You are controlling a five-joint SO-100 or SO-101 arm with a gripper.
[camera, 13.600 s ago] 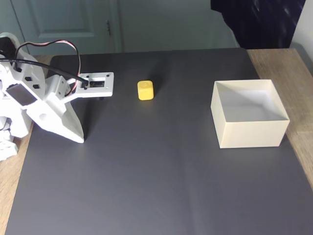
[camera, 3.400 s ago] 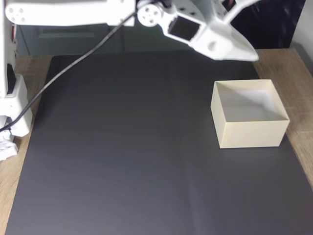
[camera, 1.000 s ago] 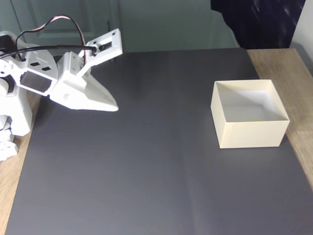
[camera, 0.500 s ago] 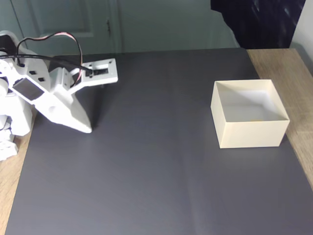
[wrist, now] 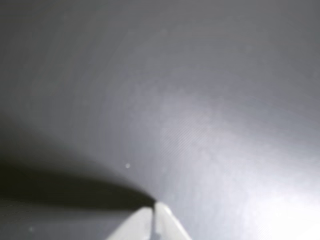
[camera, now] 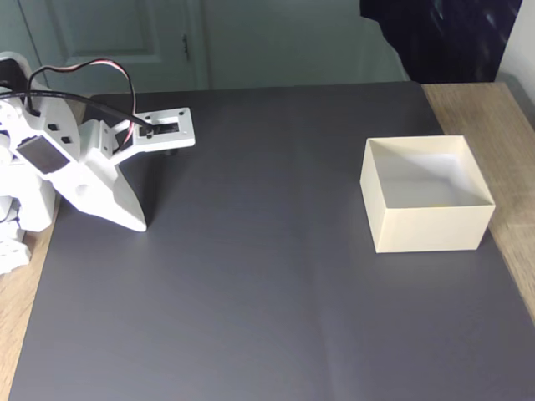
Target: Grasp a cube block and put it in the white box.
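Box [camera: 426,225]: cream-white, square, right side of the dark mat [camera: 267,317] in the fixed view; a faint yellow sliver at the inner front wall is possibly the cube [camera: 440,203], otherwise hidden. Gripper [camera: 134,224]: far left, tip down at the mat, well apart from the box; in the wrist view its fingers [wrist: 150,225] are pressed together, holding nothing. Half a second ago the tip sat slightly farther right.
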